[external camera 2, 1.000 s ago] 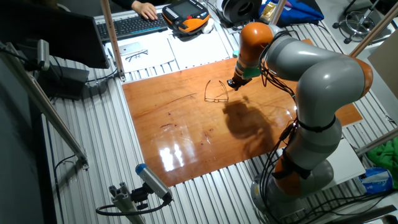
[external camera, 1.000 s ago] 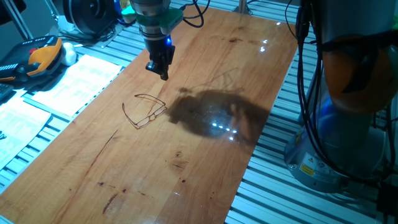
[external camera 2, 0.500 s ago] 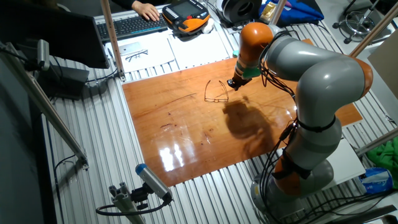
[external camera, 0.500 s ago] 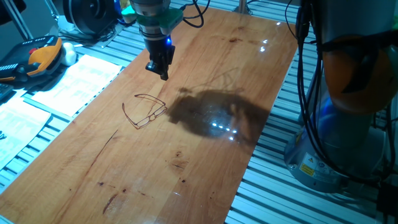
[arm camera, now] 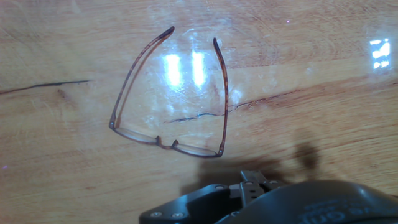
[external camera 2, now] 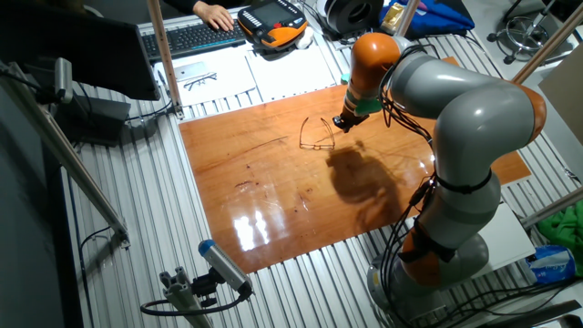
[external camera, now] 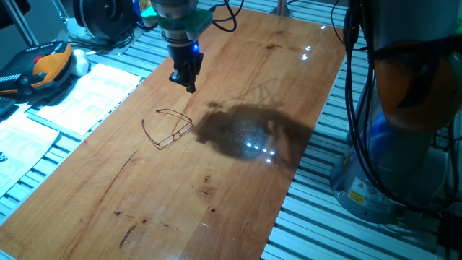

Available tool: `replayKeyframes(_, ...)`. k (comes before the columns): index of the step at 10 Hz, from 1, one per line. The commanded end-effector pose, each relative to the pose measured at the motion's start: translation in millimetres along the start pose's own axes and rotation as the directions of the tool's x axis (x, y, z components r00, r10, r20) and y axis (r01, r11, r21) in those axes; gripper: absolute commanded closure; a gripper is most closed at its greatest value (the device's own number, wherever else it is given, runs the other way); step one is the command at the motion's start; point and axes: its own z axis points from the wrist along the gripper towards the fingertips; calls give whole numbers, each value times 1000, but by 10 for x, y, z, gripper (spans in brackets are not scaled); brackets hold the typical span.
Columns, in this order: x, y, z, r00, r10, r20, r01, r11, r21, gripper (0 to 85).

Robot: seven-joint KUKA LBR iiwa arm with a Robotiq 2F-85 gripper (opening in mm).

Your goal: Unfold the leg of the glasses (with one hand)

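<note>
glasses: thin reddish-brown wire-frame glasses [external camera: 168,128] flat on the wooden tabletop [external camera: 238,195], both legs out
gripper: black two-finger gripper [external camera: 189,81] above, near them, grasping nothing; closed

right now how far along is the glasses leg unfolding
It looks done: in the hand view both legs of the glasses stand out from the front, neither folded across it. Nothing is in hand; the end effector hangs apart from them above the table. Probably only retreat is left.
</note>
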Motion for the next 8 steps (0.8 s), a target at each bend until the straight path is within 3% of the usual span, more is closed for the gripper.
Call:
replayKeyframes(1, 2, 1, 0, 1000, 0, 0, 0, 1000, 0, 850)
replayKeyframes(8, -4, 0, 4, 1000, -2, 5, 2, 1000, 7, 850)
